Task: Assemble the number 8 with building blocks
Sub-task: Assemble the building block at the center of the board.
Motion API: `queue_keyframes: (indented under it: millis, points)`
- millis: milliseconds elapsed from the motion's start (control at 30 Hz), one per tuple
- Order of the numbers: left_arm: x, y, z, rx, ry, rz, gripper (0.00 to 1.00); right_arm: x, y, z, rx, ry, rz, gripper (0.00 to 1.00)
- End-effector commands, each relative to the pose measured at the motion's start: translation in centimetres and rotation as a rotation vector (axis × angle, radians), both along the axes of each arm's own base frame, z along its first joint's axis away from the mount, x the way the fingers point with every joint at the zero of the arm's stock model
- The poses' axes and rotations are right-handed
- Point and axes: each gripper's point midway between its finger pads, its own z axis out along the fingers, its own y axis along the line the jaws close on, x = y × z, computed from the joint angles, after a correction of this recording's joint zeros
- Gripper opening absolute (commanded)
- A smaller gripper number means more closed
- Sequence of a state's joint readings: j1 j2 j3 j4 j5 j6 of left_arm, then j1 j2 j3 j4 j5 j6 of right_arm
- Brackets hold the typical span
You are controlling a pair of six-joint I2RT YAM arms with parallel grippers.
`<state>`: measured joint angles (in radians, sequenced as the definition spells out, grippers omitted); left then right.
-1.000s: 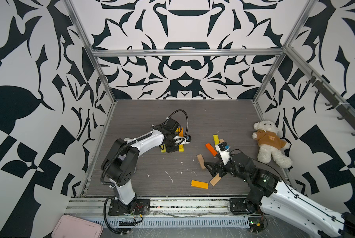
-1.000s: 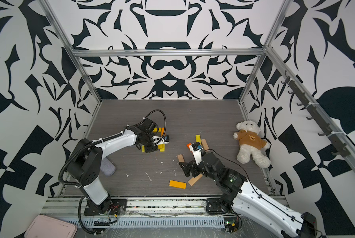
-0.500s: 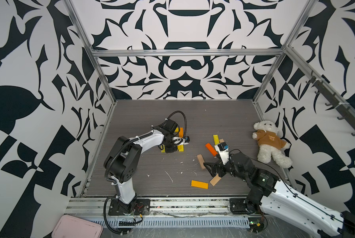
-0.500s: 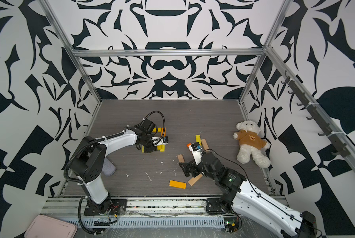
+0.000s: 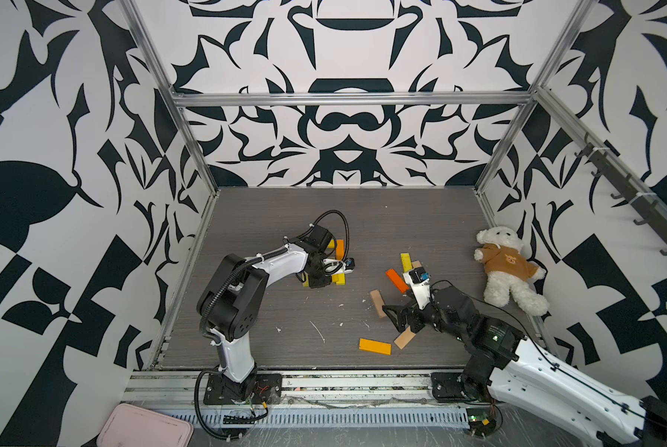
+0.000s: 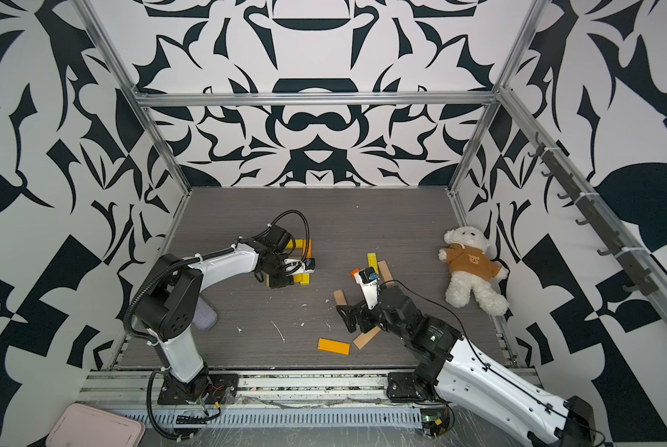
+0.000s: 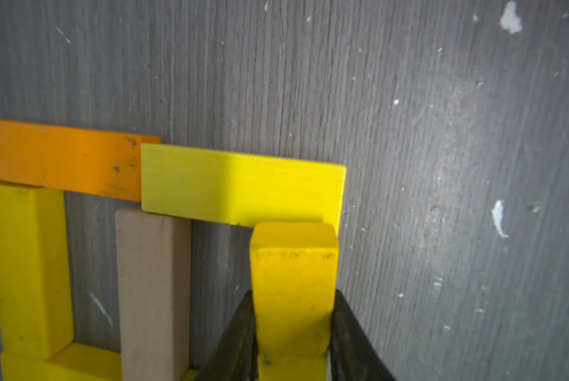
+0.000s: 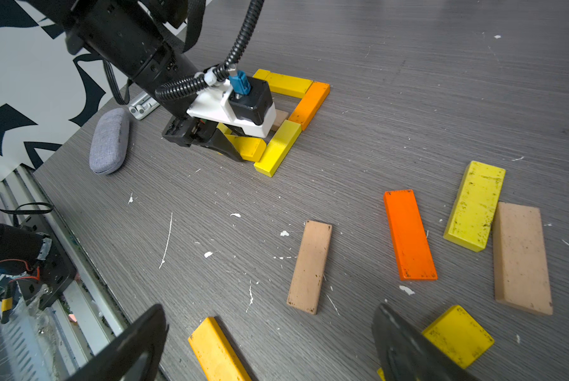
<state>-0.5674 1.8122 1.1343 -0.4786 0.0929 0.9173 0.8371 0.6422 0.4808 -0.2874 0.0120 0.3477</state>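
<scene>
Pinching a yellow block (image 7: pixel 293 287) by its long sides, the left jaws are closed tight on it, left of centre on the surface (image 5: pixel 382 224).
The block's free end meets a yellow plank (image 7: pixel 243 188) that lies end to end with an orange plank (image 7: pixel 58 158); a tan plank (image 7: pixel 152 290) lies alongside. The right jaws gape wide, holding nothing, over loose blocks at the near right, an orange-yellow block (image 8: pixel 217 349) among them.

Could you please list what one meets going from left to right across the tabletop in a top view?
Grey case → partly built block figure → scattered loose blocks → teddy bear.
</scene>
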Motion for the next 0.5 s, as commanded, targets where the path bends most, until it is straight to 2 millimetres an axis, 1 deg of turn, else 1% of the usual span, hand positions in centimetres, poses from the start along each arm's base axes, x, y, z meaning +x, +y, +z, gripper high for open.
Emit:
queue_keyframes:
  millis: [0, 333, 467]
  points:
    - [-0.69, 0.64, -1.00, 0.021, 0.035, -0.017, 0.30, 0.36, -0.01, 0.92, 0.017, -0.032, -0.010, 1.00]
    - [-0.88, 1.14, -1.35, 0.033, 0.046, -0.014, 0.31, 0.43, 0.11, 0.82, 0.017, -0.032, -0.009, 0.99]
    - [-0.90, 1.26, -1.20, 0.032, 0.042, -0.012, 0.31, 0.44, 0.08, 0.75, 0.018, -0.032, -0.010, 1.00]
